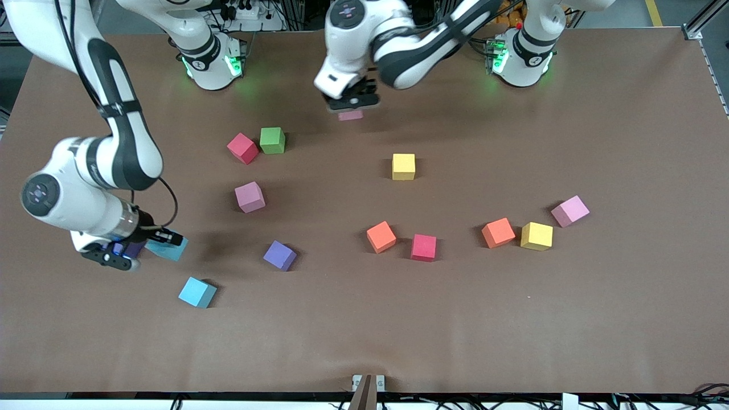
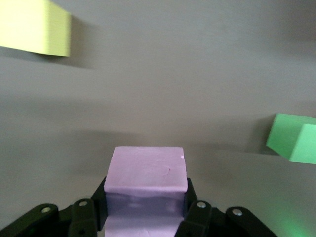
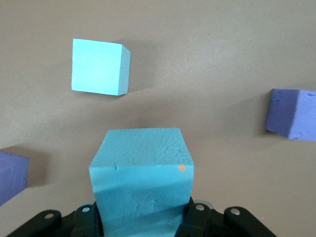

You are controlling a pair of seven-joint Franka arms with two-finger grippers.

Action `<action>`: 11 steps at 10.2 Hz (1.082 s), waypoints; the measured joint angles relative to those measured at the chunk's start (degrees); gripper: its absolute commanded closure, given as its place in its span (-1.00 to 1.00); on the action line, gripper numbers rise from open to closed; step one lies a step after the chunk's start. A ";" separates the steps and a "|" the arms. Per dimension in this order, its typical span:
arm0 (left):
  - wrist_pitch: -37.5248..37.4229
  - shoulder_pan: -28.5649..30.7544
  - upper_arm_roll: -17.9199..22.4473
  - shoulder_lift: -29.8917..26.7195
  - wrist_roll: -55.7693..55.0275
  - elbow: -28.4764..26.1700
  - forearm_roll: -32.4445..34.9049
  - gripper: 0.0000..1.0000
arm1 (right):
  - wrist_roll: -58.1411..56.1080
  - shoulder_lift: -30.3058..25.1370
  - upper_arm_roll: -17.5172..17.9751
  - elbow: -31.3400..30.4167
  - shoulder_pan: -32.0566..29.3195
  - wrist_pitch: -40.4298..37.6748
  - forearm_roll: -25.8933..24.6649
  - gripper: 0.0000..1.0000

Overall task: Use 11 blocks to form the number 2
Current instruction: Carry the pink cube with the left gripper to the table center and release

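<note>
My left gripper (image 1: 350, 107) (image 2: 146, 205) hangs over the table near the robots' bases, shut on a pale pink block (image 1: 351, 115) (image 2: 148, 168). My right gripper (image 1: 161, 246) (image 3: 142, 212) is high over the right arm's end of the table, shut on a cyan block (image 1: 171, 251) (image 3: 140, 173). Another cyan block (image 1: 197, 292) (image 3: 100, 66) lies just nearer the front camera. A purple block (image 1: 135, 249) (image 3: 10, 177) sits under the right hand, and a second purple block (image 1: 279, 255) (image 3: 291, 121) lies beside it. No number 2 is in view.
Scattered about are a red block (image 1: 242, 148), the green cube (image 1: 272, 140) (image 2: 294, 138), a pink block (image 1: 249, 197), a yellow block (image 1: 403, 166) (image 2: 34, 27), an orange block (image 1: 381, 237) and a crimson block (image 1: 424, 247). Orange (image 1: 498, 232), yellow (image 1: 536, 236) and pink (image 1: 569, 210) blocks lie toward the left arm's end.
</note>
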 measured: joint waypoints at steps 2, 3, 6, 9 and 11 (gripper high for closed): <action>-0.03 -11.69 8.94 6.57 1.77 7.43 1.44 1.00 | -0.74 -3.52 -0.98 -1.87 0.00 -0.03 -0.02 0.27; -0.03 -16.60 12.67 8.23 3.28 9.52 1.44 1.00 | -1.82 -5.20 -1.47 -2.53 -0.03 -0.13 -0.02 0.27; -0.28 -22.71 16.73 13.15 5.87 14.34 1.44 1.00 | -5.90 -9.05 -2.09 -3.62 -0.07 -3.37 -0.03 0.27; -0.36 -24.40 16.71 15.15 7.00 15.12 1.44 1.00 | -6.72 -9.65 -2.07 -4.06 0.01 -3.66 -0.03 0.27; -0.43 -25.39 16.72 15.90 7.14 15.25 1.44 0.96 | -6.79 -9.65 -2.02 -4.17 0.21 -3.66 -0.03 0.27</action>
